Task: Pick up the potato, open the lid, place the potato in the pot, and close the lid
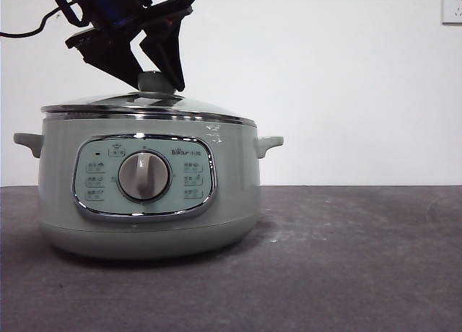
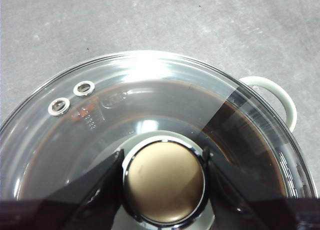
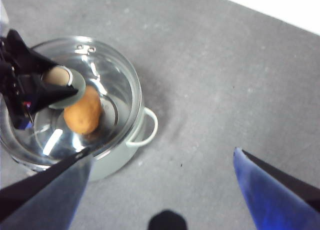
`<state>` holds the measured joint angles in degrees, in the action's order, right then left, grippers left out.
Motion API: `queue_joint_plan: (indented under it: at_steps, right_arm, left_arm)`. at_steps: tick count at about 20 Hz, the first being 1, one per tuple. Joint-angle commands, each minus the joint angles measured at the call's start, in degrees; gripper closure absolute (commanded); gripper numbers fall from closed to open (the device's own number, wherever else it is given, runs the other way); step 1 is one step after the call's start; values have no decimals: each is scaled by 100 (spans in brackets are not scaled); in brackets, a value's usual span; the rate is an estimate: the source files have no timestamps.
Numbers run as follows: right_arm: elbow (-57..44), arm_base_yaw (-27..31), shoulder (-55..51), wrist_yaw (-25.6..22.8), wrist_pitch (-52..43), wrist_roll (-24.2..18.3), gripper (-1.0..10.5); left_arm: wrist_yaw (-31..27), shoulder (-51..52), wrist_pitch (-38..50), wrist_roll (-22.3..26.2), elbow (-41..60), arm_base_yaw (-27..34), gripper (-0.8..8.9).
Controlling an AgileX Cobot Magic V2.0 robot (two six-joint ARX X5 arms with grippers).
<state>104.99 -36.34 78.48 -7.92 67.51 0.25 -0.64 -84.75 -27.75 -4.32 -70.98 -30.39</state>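
Straddling the knob [image 2: 164, 189] of the lid [image 1: 148, 105], the left gripper [image 1: 154, 78] comes down from the upper left of the front view, one black jaw on each side of the knob. In the left wrist view both jaws sit right against the knob's chrome collar; whether they press it or only flank it, cannot tell. Lid is seated flat on the pot [image 1: 148, 195], chrome rim level all round, two small steam vents [image 2: 71, 97] visible in the glass. Pot stands on the left part of the dark grey table [image 1: 346, 260], control panel and dial [image 1: 144, 176] facing the camera, stubby handles out to left and right. Potato [image 3: 83, 111] is inside the pot, seen through the glass in the right wrist view, lying just beside the knob and partly under it. Right gripper [image 3: 162, 177] hangs high above the table, off to one side of the pot, jaws spread wide with nothing between them. White wall behind, with a socket plate [image 1: 452, 7] at the far upper right.
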Motion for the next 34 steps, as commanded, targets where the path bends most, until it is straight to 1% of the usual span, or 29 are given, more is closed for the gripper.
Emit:
queue_joint_plan:
  at_steps: [1, 2, 3, 4, 5, 6, 9, 12, 15, 17, 18, 20, 21, 22, 24, 25, 26, 27, 28, 29, 31, 34]
  right_arm:
    - [9, 2, 2, 9, 50, 291, 476]
    - [9, 2, 2, 11, 92, 428, 476]
    - [9, 2, 2, 11, 142, 446, 477]
    - [9, 2, 2, 11, 201, 444, 476]
    - [9, 2, 2, 11, 251, 446, 476]
    - [9, 2, 2, 11, 310, 446, 477]
    - [9, 2, 2, 11, 341, 448, 477]
    - [9, 2, 2, 11, 339, 485, 477]
    - [9, 2, 2, 4, 317, 485, 478]
    - [9, 2, 0, 0, 280, 483, 479]
    - [7, 2, -2, -11, 278, 483, 486]
    - [-15, 2, -22, -101, 212, 483, 621]
    - [-79, 2, -74, -264, 105, 483, 694]
    - [-199, 2, -160, -442, -33, 481, 761]
    - [-518, 2, -372, -457, -306, 481, 864]
    - [-723, 2, -511, -463, -459, 479, 902]
    - [-946, 2, -662, -466, -623, 459, 927]
    - [-1204, 2, -837, -463, -817, 457, 928]
    - [-1502, 2, -1027, -463, -1045, 428, 928]
    - [-1834, 2, -1257, -463, -1305, 389, 929]
    - [-2599, -7, -1779, -459, -1930, 372, 929]
    - [-3875, -13, -2629, -457, -2916, 374, 930]
  left_arm:
    - [68, -125, -114, -39, 33, -37, 811]
    - [68, -125, -107, -39, 33, -35, 773]
    - [68, -125, -103, -37, 33, -33, 660]
    - [68, -125, -101, -37, 33, -28, 506]
    - [68, -125, -92, -37, 33, -28, 394]
    - [72, -125, -63, -37, 33, -28, 373]
    - [55, -125, 81, -37, 33, -28, 373]
    - [-94, 26, 391, -37, 17, -28, 373]
    - [-79, 494, 341, -39, -157, -28, 373]
    - [2, 988, 201, -42, -299, -79, 373]
    - [83, 1287, 155, -39, -323, -125, 375]
    - [94, 1906, -7, -39, -326, -269, 379]
    - [61, 2199, -157, -37, -326, -315, 422]
    - [50, 2481, -352, -22, -326, -332, 541]
    - [4, 2964, -750, 63, -326, -330, 835]
    - [-210, 3165, -938, 160, -326, -330, 821]
    - [-595, 3327, -1117, 166, -326, -330, 821]
    - [-955, 3451, -1283, 247, -326, -332, 822]
    - [-1178, 3541, -1434, 315, -319, -330, 822]
    - [-1287, 3602, -1558, 341, -319, -332, 822]
    - [-1283, 3799, -1622, 431, -236, -341, 822]
    - [-1283, 4277, -1276, 439, 361, -341, 822]
